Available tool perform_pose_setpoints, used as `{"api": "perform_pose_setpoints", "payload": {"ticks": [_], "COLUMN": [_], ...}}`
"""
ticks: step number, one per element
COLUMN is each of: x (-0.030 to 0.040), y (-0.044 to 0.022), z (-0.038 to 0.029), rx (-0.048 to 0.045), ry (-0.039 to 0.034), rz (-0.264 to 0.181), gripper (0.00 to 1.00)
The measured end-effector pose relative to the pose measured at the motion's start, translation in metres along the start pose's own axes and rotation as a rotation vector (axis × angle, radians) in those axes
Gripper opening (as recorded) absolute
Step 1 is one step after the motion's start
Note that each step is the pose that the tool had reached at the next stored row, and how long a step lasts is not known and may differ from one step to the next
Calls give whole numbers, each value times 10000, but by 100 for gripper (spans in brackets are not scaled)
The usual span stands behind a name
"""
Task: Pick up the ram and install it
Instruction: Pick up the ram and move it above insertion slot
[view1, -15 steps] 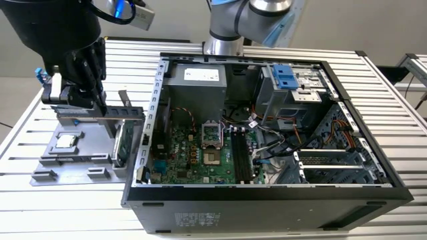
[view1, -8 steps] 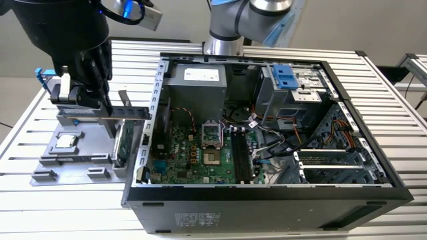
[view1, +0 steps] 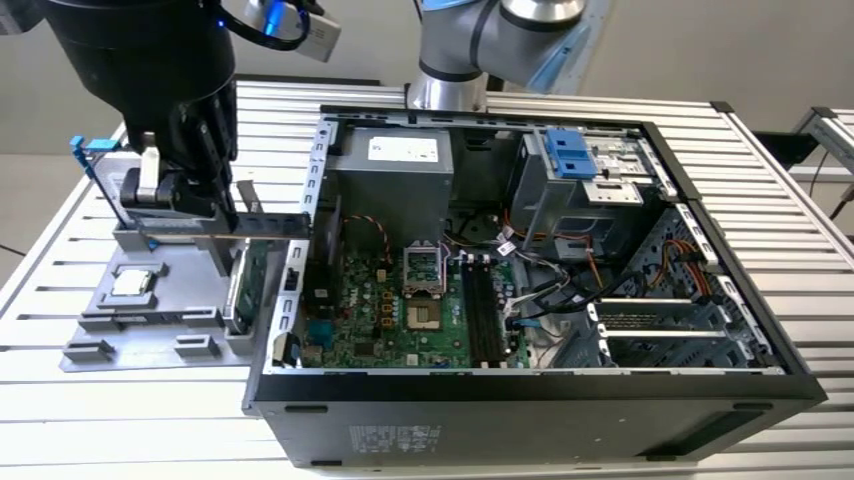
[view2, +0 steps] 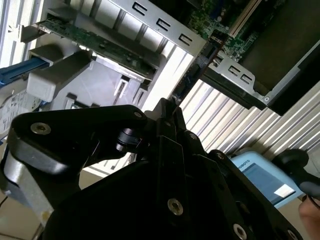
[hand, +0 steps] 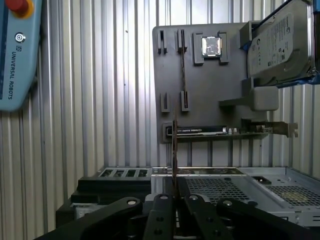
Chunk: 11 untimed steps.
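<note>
High exterior overview; wrist views near fingers (hand: 161, 220).

Your bench (view1: 801, 180) is ribbed bare metal with a satin sheen. Your tool (hand: 174, 195) looks matt black, and the ram (hand: 174, 150) it clamps shows a dark, dull edge. The grey holder (hand: 210, 85) is matt plastic, the hard drive (hand: 280, 45) smooth silver metal, the computer case (view1: 534, 415) matt black outside.

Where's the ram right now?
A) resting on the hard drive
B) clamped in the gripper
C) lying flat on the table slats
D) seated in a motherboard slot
B: in the first wrist view the ram stands edge-on between the closed fingers of the gripper, held clear of the gray tray behind it.
</note>
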<state>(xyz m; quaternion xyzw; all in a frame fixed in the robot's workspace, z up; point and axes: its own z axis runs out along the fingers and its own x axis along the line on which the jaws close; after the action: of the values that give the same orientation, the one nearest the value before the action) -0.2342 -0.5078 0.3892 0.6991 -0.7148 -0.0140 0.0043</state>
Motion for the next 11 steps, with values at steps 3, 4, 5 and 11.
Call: {"api": "perform_pose_setpoints", "payload": {"ticks": [3,4,5,11], "x": [-1,-1,-1,-3], "y": [-37,-47,-58,-128], "z": [-2,-1,-1,-4], "rx": [-1,0,0,-1], "ry": [1,0,0,2], "rz": [0,0,0,0], "gripper": [0,0,0,0]}}
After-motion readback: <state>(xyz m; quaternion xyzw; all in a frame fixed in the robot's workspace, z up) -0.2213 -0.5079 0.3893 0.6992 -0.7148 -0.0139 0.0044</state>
